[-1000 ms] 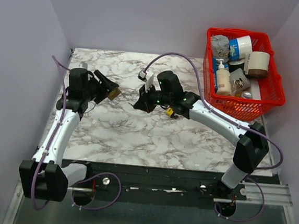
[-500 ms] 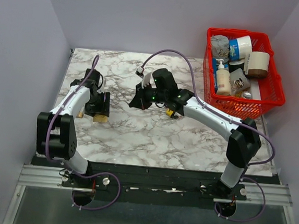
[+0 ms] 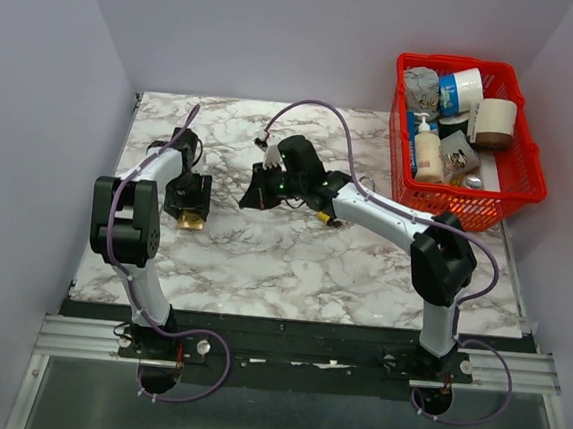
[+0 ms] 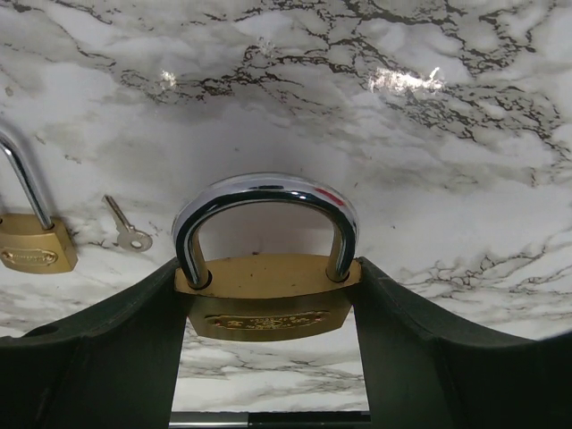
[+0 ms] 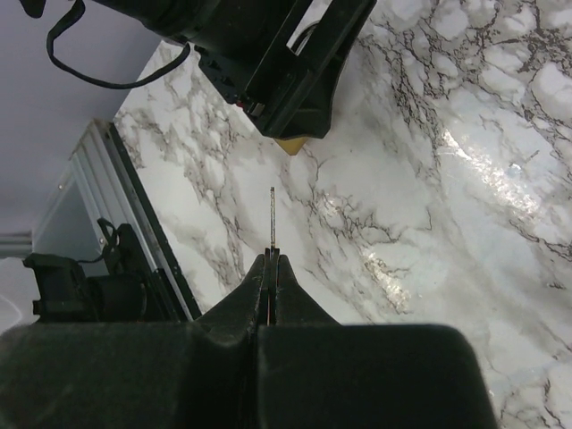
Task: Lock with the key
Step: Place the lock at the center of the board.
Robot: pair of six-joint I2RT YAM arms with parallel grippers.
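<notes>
My left gripper (image 3: 188,204) is shut on a brass padlock (image 3: 191,222) with a chrome shackle and holds it by the body low over the marble table (image 3: 292,265). In the left wrist view the padlock (image 4: 266,308) sits between the two fingers (image 4: 134,340), and both shackle legs enter the body. My right gripper (image 3: 251,195) is shut on a thin key (image 5: 273,217), whose blade sticks out past the fingertips of the right gripper (image 5: 271,259). The blade points toward the left gripper (image 5: 286,89) and the brass padlock corner (image 5: 291,145), a short gap away.
A second brass padlock (image 4: 34,243) with a raised shackle and a small loose key (image 4: 127,231) lie on the marble. A small yellow object (image 3: 323,216) lies under the right arm. A red basket (image 3: 468,205) of bottles and cups stands at the back right.
The left arm has swung down and folded back, bringing the padlock from a raised pose to low over the table. The right gripper has moved left with the key toward it.
</notes>
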